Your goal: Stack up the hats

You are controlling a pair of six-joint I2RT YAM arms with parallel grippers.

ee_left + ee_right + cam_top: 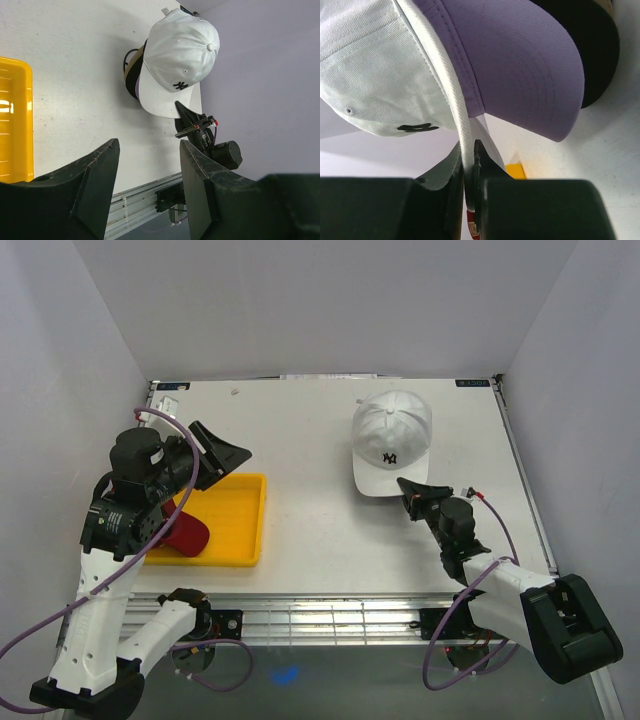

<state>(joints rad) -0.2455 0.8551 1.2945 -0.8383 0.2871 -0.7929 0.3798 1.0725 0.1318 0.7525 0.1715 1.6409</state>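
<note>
- You are at the placing step: the white hat [392, 443] sits on top of the pile at the far right of the table [300, 440], well apart from the yellow tray [243, 562].
- Your right gripper [412, 488] has its jaws closed almost completely, pinching the front edge of the brim [520, 65]. Only the thin stitched rim sits between the pads.
- Beneath it, the left wrist view shows a purple hat, a black hat [127, 67] and a tan hat [134, 64] peeking out at the pile's side, so four appear to be stacked.
- Your left gripper [228, 452] hangs above the tray's far edge with its jaws spread wide and nothing in them.
- The red hat [186, 532] lies in the tray, partly hidden under the left arm. It looks like the one hat left to stack.
- Next move, as I judge it: open the right jaws and back off along the brim line so the cap does not drag off the pile, then send the left arm down for the red hat.
- The white crown is soft woven cotton in stitched panels with a top button and a dark embroidered logo, and it will dent under pressure.
- The brim is stiff and curved, white on top, which makes it the firmest place to grip.
- The tray is smooth, hard plastic with a raised rim, so approach the red hat from above rather than sliding in.
</note>
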